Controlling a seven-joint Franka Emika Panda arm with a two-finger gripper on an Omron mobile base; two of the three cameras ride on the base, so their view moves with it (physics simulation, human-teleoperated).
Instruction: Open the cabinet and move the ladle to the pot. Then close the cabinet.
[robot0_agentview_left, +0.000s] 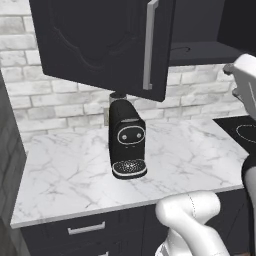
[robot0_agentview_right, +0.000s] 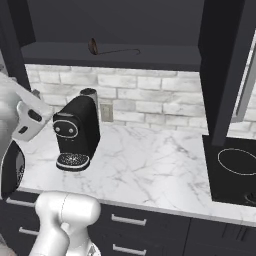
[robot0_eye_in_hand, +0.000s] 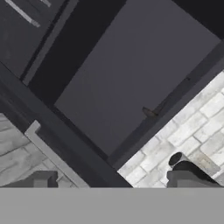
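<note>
Standing open, the black two-door wall cabinet (robot0_agentview_right: 115, 52) exposes its shelf, where the small dark ladle with thin handle (robot0_agentview_right: 95, 46) lies near the front edge. The tool (robot0_eye_in_hand: 113, 179) is released, empty. Risk: reaching in could clip the swung door or nudge the ladle deeper.

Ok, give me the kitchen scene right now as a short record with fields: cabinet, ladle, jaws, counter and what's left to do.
cabinet: doors open; left door swung out over the counter, silver handle facing the camera
ladle: lying on the cabinet shelf, bowl to the left, ladle untouched
gripper: gripper with jaws open, holding nothing, facing the open cabinet
counter: marble counter with a black coffee machine; cooktop at its right
left to do: pick up the ladle, place it in the pot, close the cabinet
</note>
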